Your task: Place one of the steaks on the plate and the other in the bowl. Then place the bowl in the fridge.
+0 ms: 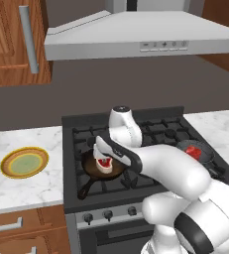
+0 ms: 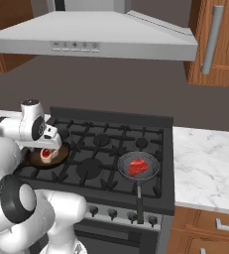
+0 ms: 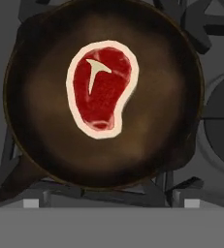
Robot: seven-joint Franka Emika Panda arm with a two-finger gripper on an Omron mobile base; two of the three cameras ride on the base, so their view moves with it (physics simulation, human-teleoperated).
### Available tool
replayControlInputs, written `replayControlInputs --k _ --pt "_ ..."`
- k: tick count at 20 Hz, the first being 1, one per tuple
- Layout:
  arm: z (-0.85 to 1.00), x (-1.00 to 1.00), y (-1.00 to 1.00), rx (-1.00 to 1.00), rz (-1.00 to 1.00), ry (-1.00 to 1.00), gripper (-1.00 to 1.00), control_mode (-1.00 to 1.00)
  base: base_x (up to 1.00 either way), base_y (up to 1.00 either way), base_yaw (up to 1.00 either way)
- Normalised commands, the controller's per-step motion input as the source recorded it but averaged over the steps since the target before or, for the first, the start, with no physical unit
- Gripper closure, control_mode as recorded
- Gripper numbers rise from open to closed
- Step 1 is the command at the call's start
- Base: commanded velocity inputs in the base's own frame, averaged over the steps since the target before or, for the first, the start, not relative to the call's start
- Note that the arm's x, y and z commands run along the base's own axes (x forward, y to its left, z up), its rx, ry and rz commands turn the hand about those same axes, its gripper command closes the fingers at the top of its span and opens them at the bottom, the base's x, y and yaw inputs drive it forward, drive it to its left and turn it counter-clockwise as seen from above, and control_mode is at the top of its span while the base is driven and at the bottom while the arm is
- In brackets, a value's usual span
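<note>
One steak sits flat mid-pan in the dark frying pan on the stove, directly under the gripper, whose jaws are wide open and empty, probably lined up for a straight-down grab. Second steak waits in the other pan around 3 o'clock. Plate is on the countertop at 9 o'clock.

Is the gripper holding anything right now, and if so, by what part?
Nothing is held. The gripper is open, hovering above the steak, which lies flat in the dark frying pan on the stove, untouched.
</note>
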Motion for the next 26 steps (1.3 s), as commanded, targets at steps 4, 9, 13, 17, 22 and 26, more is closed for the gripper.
replayControlInputs --k 4,9,13,17,22,26 --pt "-0.42 0.36 0.27 0.0 0.0 0.0 -1.0 -1.0 0.0 0.0 0.0" --pt "-0.21 0.51 0.08 0.0 0.0 0.0 -1.0 -1.0 0.0 0.0 0.0" --pt "-0.11 0.49 0.0 0.0 0.0 0.01 -1.0 -1.0 0.0 0.0 0.0" --pt "-0.21 0.28 0.07 0.0 0.0 0.0 -1.0 -1.0 0.0 0.0 0.0" --pt "-0.11 -0.01 0.12 0.0 0.0 0.0 -1.0 -1.0 0.0 0.0 0.0" --pt "-0.03 -0.07 0.03 0.0 0.0 0.01 -1.0 -1.0 0.0 0.0 0.0"
